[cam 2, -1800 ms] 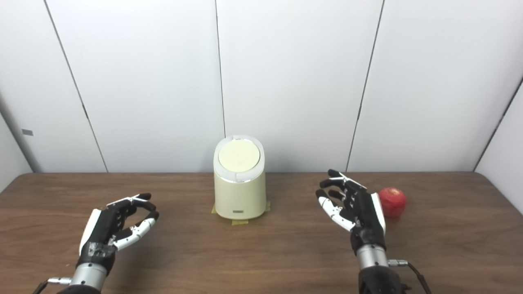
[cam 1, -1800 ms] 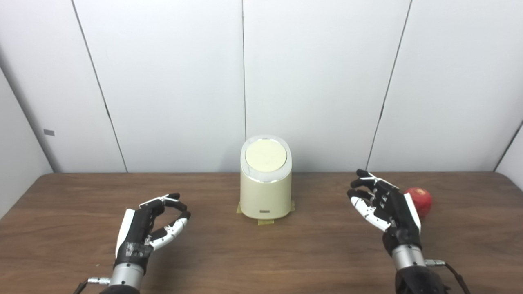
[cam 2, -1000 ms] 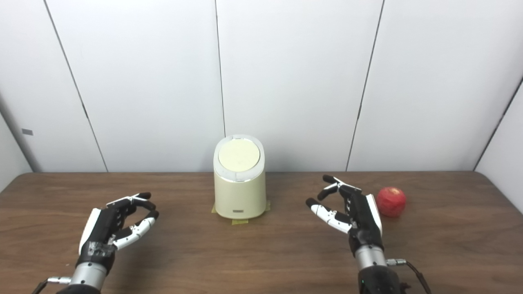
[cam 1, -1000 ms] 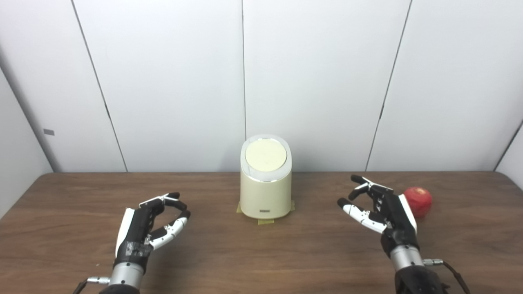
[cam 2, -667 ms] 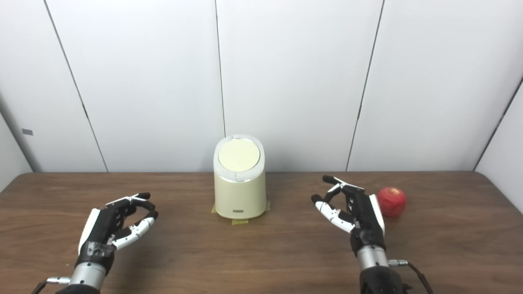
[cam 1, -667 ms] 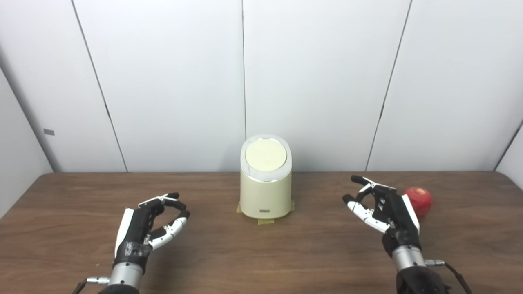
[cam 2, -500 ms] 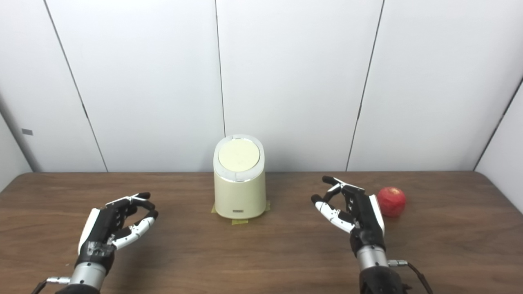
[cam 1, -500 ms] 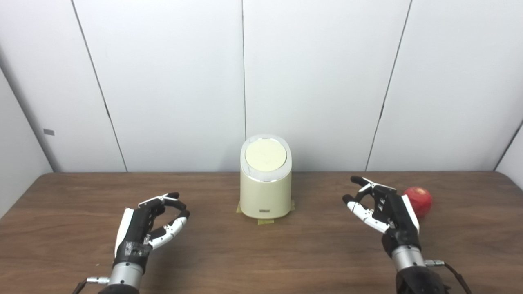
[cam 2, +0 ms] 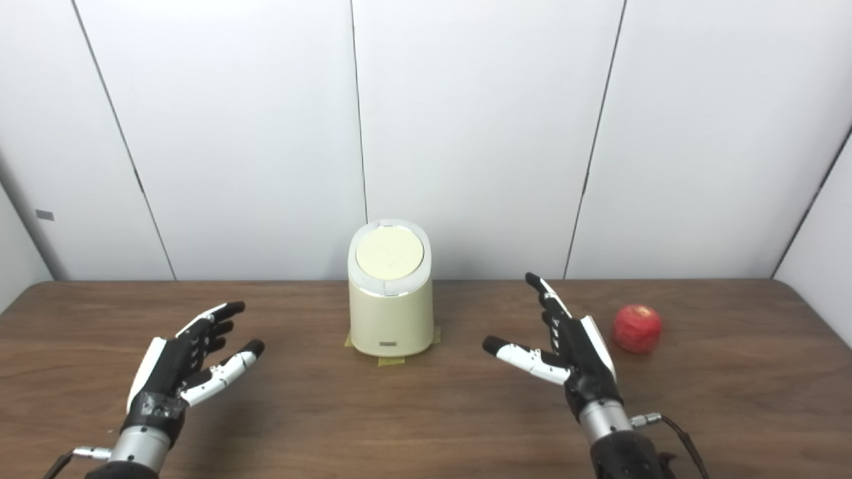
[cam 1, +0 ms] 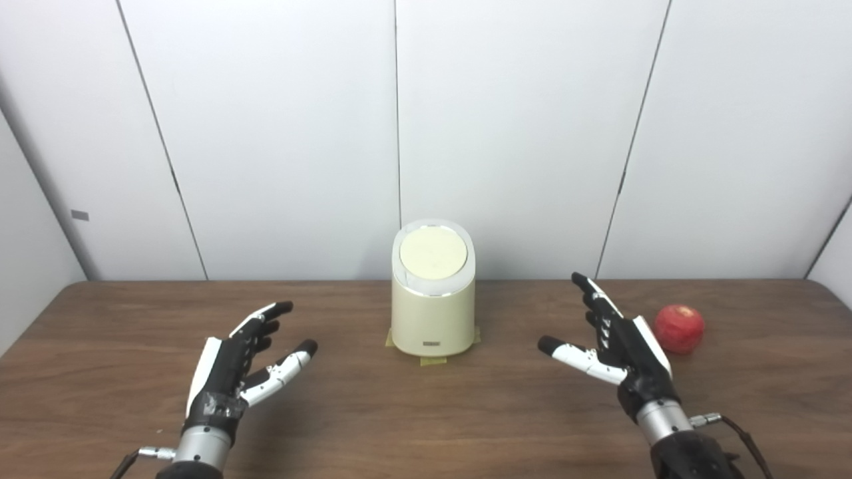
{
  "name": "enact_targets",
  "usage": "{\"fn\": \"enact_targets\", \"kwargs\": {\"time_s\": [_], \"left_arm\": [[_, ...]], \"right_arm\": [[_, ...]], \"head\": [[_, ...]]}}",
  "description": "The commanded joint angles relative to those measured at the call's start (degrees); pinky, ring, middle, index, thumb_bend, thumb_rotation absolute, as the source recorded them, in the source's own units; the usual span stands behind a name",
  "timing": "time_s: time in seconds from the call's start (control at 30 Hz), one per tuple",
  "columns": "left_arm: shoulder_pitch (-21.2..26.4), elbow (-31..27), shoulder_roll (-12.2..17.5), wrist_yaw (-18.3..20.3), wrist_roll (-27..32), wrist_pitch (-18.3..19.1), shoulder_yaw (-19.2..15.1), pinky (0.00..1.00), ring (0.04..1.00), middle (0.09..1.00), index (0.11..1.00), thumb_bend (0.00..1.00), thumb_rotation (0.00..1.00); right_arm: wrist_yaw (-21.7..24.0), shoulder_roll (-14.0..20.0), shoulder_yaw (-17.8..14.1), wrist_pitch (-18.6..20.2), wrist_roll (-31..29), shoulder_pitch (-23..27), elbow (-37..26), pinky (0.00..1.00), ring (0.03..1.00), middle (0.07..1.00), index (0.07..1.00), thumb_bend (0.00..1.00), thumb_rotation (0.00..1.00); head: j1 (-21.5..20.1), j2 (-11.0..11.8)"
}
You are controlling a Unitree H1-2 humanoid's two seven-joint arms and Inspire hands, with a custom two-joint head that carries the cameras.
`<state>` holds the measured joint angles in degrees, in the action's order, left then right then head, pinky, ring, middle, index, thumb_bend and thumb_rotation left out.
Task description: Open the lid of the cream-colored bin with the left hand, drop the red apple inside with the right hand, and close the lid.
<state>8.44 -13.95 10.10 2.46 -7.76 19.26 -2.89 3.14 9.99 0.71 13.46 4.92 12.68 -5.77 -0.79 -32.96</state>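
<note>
From where I stand, the cream-colored cylindrical plastic bin [cam 1: 432, 299] sits upright near the far middle of the dark wooden table [cam 1: 426, 412], on bits of yellowish tape, its round pale lid [cam 1: 432, 254] lying flat and shut on top. The round red apple [cam 1: 679, 328] rests on the table well off to the bin's right side, touched by nothing. The black-and-white left hand [cam 1: 233, 362] hovers low over the table, well short of the bin, fingers spread and holding nothing. The black-and-white right hand [cam 1: 622, 346] is likewise splayed and empty, just beside the apple but not on it. To my eye no step is done yet; this looks like the readying before the lid is opened. The left hand would need to reach forward and up to the lid's rim, while the right must swing outward to close around the apple.
</note>
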Motion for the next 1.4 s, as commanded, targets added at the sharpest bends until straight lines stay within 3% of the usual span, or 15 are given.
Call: {"fn": "enact_targets", "kwargs": {"time_s": [0.0,0.13,0.27,0.4,0.6,0.8,1.0,1.1,1.27,1.37], "left_arm": [[1.73,-2.27,0.41,0.2,1.15,-1.71,-0.46,0.92,0.933,0.945,0.988,0.66,0.28],[1.77,-3.04,-0.21,0.19,2.53,-0.69,-0.85,0.92,0.943,0.956,0.994,0.68,0.32],[3.23,-4.43,-2.82,-1.46,3.28,3.63,-1.78,0.94,0.943,0.945,0.979,0.7,0.37],[7.85,-4.19,-3.0,-1.53,2.07,6.68,-1.03,0.92,0.935,0.934,0.971,0.7,0.37],[16.93,-2.07,-1.41,0.78,0.71,7.6,0.59,0.92,0.934,0.962,1.0,0.83,0.26],[26.24,6.13,-3.02,2.59,-2.39,7.64,-0.56,0.96,0.944,0.958,1.0,0.91,0.25],[33.9,15.94,-3.91,6.42,-8.81,7.66,-0.85,0.97,0.968,0.968,1.0,0.89,0.24],[36.98,20.41,-4.03,7.79,-11.01,7.66,-0.49,0.92,0.94,0.966,1.0,0.89,0.2],[40.74,25.56,-2.94,9.25,-12.57,7.65,2.17,0.85,0.922,0.973,1.0,0.9,0.17],[43.55,29.37,-2.28,8.91,-13.86,7.6,5.37,0.87,0.941,0.978,1.0,0.89,0.14]], "right_arm": [[1.3,0.54,0.16,-1.34,-0.9,1.8,-1.52,0.93,1.0,1.0,0.999,1.0,0.59],[3.42,0.59,-0.39,-2.0,-3.73,1.41,-1.82,0.92,1.0,1.0,1.0,1.0,0.61],[3.91,0.44,-1.15,-1.66,-5.51,0.7,-2.67,0.95,1.0,1.0,1.0,1.0,0.59],[3.39,-0.18,-1.84,-2.33,-6.16,0.3,-2.53,0.95,1.0,1.0,0.996,1.0,0.57],[2.81,-0.89,-2.02,-2.29,-5.48,-0.15,-2.61,0.97,1.0,0.994,0.99,0.99,0.56],[3.56,-1.19,-2.2,-2.53,-6.57,-0.34,-2.18,0.98,1.0,1.0,1.0,0.97,0.53],[3.54,-1.23,-1.97,-2.62,-6.59,-0.65,-2.29,1.0,1.0,1.0,1.0,1.0,0.54],[3.67,-1.42,-2.16,-2.12,-7.23,-0.72,-2.63,1.0,1.0,1.0,1.0,1.0,0.53],[3.41,-1.11,-1.64,-2.14,-5.96,-0.82,-2.8,0.99,1.0,1.0,1.0,1.0,0.56],[3.43,-1.26,-1.62,-2.2,-6.01,-0.85,-2.82,0.99,1.0,1.0,1.0,1.0,0.55]], "head": [[0.18,0.01],[0.38,0.51],[0.26,0.72],[-0.09,1.06],[-0.72,1.31],[-0.7,1.49],[-0.76,1.74],[-0.93,1.84],[-1.26,1.88],[-1.36,1.94]]}}
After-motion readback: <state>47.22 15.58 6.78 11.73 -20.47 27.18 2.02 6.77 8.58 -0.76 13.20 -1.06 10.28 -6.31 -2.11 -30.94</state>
